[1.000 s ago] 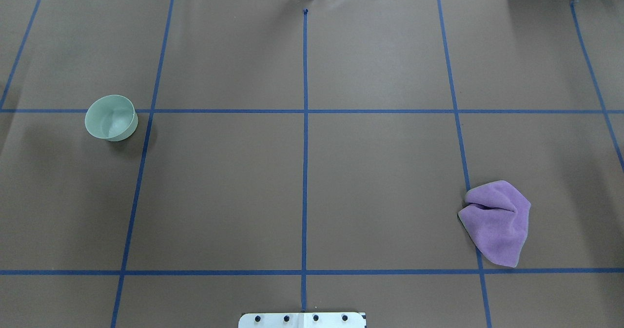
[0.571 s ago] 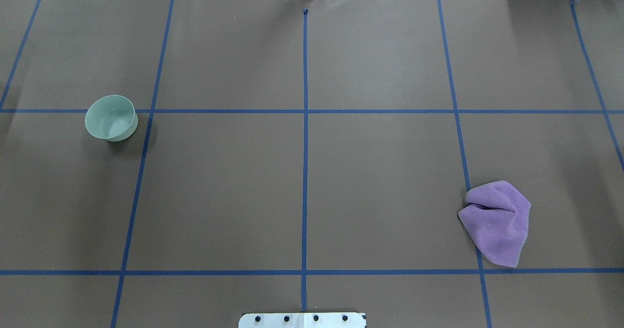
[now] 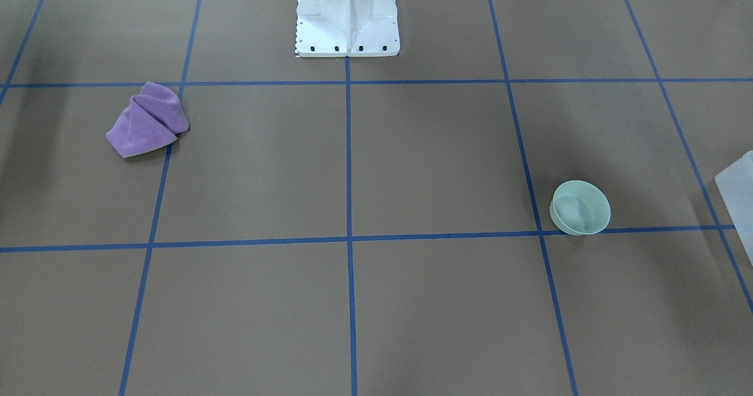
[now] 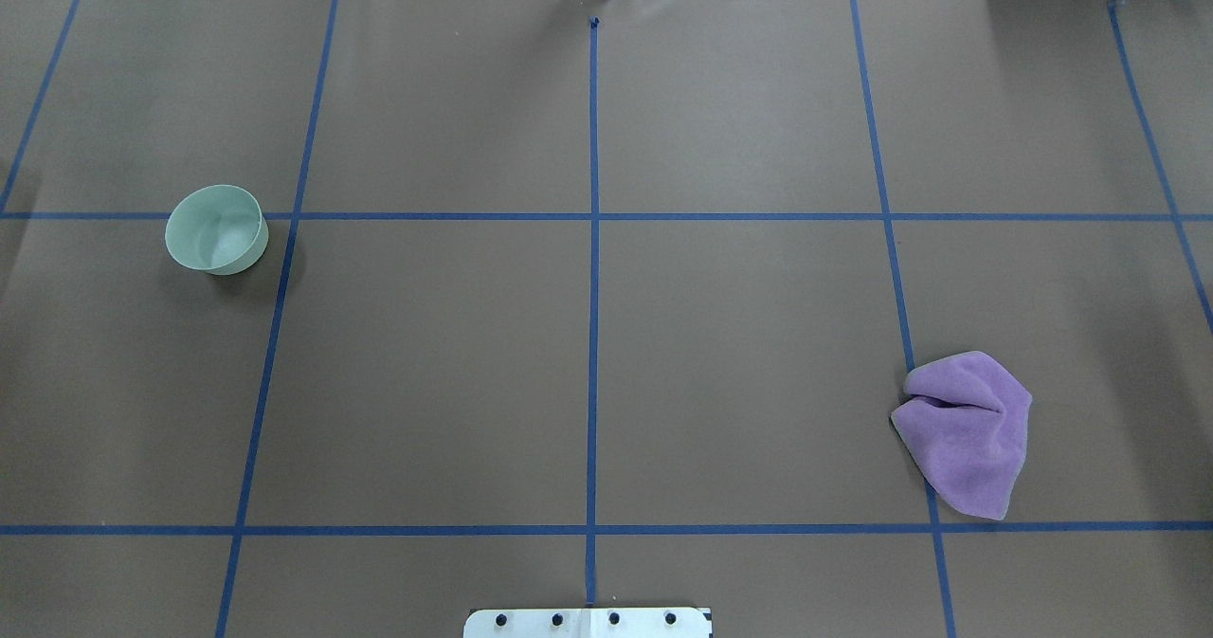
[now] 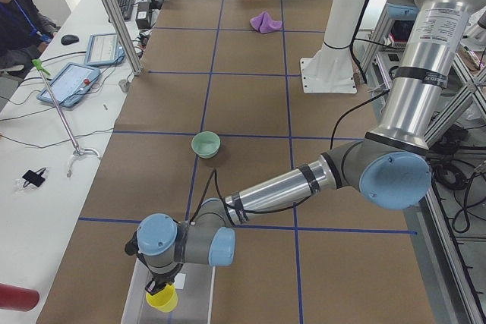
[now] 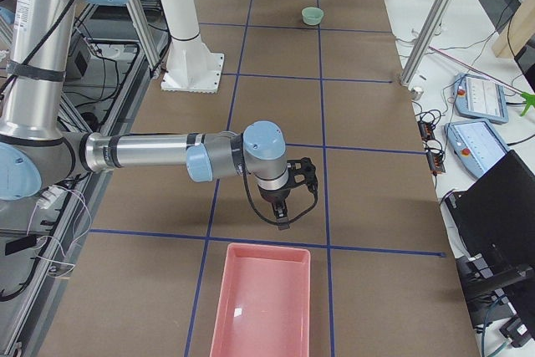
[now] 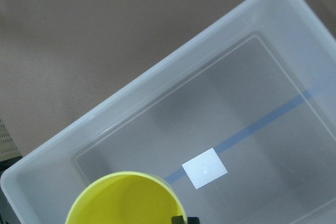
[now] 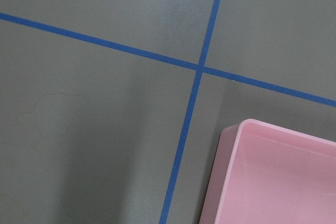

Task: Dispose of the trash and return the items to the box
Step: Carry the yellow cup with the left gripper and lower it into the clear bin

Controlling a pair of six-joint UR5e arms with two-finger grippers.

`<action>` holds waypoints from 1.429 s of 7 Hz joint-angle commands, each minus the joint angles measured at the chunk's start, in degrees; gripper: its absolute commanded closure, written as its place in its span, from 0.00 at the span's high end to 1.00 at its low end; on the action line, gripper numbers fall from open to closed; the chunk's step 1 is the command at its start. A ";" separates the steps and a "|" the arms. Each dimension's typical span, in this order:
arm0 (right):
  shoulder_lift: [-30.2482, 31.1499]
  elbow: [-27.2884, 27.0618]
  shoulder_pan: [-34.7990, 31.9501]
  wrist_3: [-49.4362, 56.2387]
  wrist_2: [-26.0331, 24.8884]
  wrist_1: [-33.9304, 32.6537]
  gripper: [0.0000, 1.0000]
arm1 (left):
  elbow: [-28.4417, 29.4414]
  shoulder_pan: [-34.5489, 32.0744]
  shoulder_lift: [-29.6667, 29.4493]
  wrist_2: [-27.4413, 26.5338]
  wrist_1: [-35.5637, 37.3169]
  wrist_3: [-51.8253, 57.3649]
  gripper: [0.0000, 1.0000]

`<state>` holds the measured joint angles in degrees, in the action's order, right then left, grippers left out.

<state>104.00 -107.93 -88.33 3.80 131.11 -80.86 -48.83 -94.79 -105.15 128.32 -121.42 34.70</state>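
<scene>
My left gripper (image 5: 158, 287) hangs over a clear plastic box (image 5: 199, 295) at the table's left end, shut on a yellow cup (image 5: 162, 299). In the left wrist view the cup (image 7: 123, 200) sits just above the box's floor, beside one dark fingertip (image 7: 180, 219). A pale green bowl (image 4: 216, 229) stands upright on the left half of the table. A crumpled purple cloth (image 4: 967, 429) lies on the right half. My right gripper (image 6: 282, 206) hovers near a pink tray (image 6: 263, 298); I cannot tell whether it is open or shut.
The brown table carries a blue tape grid. The robot's white base column (image 3: 347, 13) stands at the near middle edge. The pink tray (image 8: 273, 177) looks empty. An operator (image 5: 19, 13) sits at a side desk with tablets.
</scene>
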 commanded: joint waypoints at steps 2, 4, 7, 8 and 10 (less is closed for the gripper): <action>0.07 0.00 0.00 0.07 -0.15 0.00 1.00 | 1.98 0.48 0.47 0.18 -1.80 0.02 0.00; -0.02 0.09 0.00 -0.02 -0.15 0.00 1.00 | 2.51 0.75 -0.06 0.18 -1.80 -0.33 0.12; -0.02 0.18 0.00 -0.02 -0.15 0.00 1.00 | 2.43 0.84 -0.32 0.18 -1.80 -0.33 0.61; -0.02 0.18 0.00 -0.02 -0.15 0.00 1.00 | 2.25 0.84 -0.32 0.18 -1.80 -0.33 0.65; -0.11 0.18 0.00 -0.11 -0.15 0.00 1.00 | -0.02 0.84 -1.02 0.44 -0.93 -0.42 0.82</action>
<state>103.92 -107.75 -88.33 3.76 130.96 -80.86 -47.35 -93.96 -105.69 128.56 -123.01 34.38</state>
